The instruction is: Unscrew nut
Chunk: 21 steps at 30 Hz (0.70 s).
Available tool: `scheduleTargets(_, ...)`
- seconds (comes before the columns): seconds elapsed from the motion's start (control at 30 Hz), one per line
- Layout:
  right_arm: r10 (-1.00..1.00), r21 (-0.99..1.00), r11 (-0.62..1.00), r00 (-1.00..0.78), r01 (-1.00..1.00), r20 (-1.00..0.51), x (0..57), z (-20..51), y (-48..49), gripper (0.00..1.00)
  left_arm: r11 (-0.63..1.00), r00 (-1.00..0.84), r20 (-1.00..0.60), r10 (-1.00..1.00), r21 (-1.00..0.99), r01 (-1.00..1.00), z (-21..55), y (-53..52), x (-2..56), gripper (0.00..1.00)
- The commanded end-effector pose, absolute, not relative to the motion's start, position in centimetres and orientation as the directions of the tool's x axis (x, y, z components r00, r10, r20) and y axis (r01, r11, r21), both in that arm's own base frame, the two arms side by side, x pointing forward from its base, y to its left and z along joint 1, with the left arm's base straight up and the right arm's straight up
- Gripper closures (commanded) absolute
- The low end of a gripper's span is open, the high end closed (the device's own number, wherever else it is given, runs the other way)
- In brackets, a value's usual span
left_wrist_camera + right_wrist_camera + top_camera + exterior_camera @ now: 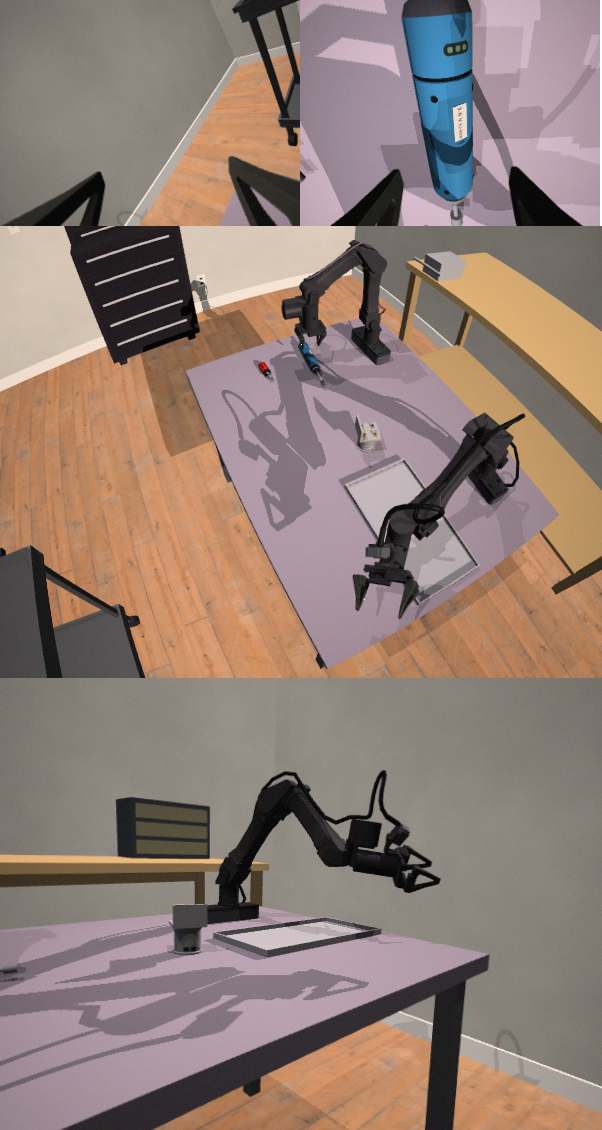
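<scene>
The electric nut driver (310,358) (445,115) lies on the table with its blue barrel up and its socket toward the joint module. My right gripper (311,342) (454,175) is open and empty above it; in the right wrist view the fingertips are either side of the barrel's socket end. The joint module (367,445) (187,941) stands upright, with the white bracket (359,430) (190,915) on top. Small brass nuts show on the bracket; how far each is screwed down cannot be told. My left gripper (380,612) (434,873) (163,171) is wide open and empty, raised beyond the tray.
A red tool (264,369) with a metal tip lies beside the driver, nearer the table's edge. A shallow tray (348,487) (267,952) lies between the joint module and the left gripper, partly under the left arm. A wooden bench (505,301) stands behind the arm bases.
</scene>
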State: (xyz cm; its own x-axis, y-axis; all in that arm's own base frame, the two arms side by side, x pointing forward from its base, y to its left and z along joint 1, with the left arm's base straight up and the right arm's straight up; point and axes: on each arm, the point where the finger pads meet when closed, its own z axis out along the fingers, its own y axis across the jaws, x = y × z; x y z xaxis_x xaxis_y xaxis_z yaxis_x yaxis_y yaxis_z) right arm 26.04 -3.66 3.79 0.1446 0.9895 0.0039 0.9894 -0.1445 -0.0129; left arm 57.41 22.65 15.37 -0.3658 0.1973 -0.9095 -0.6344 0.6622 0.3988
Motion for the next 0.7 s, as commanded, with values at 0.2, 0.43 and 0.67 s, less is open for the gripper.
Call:
scheduleTargets(0.2,0.990,0.079,-0.140,0.141,0.987,-0.009,27.97,5.90,-4.02,0.35,0.661,-0.353,-0.914,0.200,0.392,-0.640,16.02,22.66,57.45,0.00)
scheduleTargets(0.43,0.990,0.083,-0.141,0.142,0.987,-0.010,28.04,6.02,-4.11,0.35,0.661,-0.353,-0.914,0.200,0.392,-0.640,16.02,22.66,57.45,0.00)
scheduleTargets(0.67,0.990,0.083,-0.141,0.143,0.987,-0.010,28.01,6.07,-4.15,0.35,0.661,-0.353,-0.914,0.200,0.392,-0.640,16.02,22.66,57.45,0.00)
